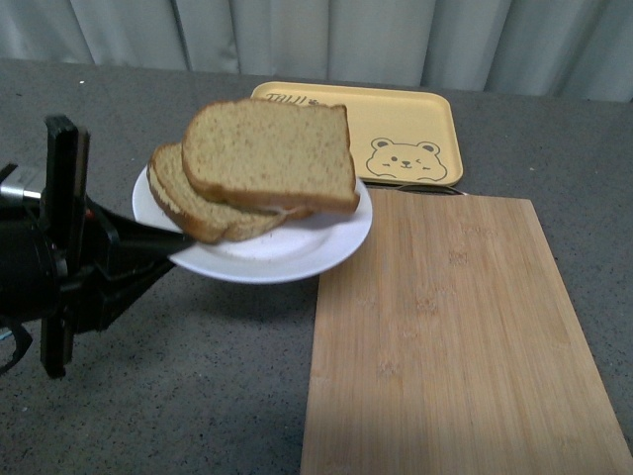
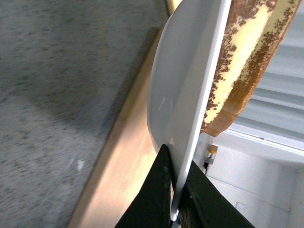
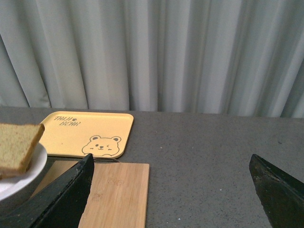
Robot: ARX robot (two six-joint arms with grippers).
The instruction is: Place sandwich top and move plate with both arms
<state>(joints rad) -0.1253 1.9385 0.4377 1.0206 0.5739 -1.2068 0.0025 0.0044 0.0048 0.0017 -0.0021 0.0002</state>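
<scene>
Bench [image 1: 148, 396]: grey, carries everything. The wooden board [image 1: 465, 346] lies on the right side and the yellow bear tray [image 1: 396, 114] sits behind it near the curtain. Both are bare, so either one looks like a possible drop zone, though I can't tell which.

Plate [image 1: 287, 252]: off the bench, just left of the board, with its shadow on the surface below it. It's cantilevered from one rim, so the grip is pinching the edge rather than supporting it from underneath.

Sandwich top [image 1: 272, 153]: already on the plate, resting on the lower slice [image 1: 188, 203]. It's skewed toward the tray side and overhangs the slice beneath. I can't make out the filling. Judging by this, placement is done and the plate move is in hand.

Left hand [image 1: 183, 240]: clenched on the plate's left rim. The wrist view shows one finger on each face of the rim [image 2: 173, 190], with the bread close to the pinch.

Right hand [image 3: 171, 175]: released, fingers spread wide, nothing between them. It's high over the board end, and the plate is at the edge of its view but not touching. It's not lined up to take the opposite rim.

Risk: with a single-rim hold and an offset top slice, any tilt could slide the stack. I'd want the second grip on before any travel.
</scene>
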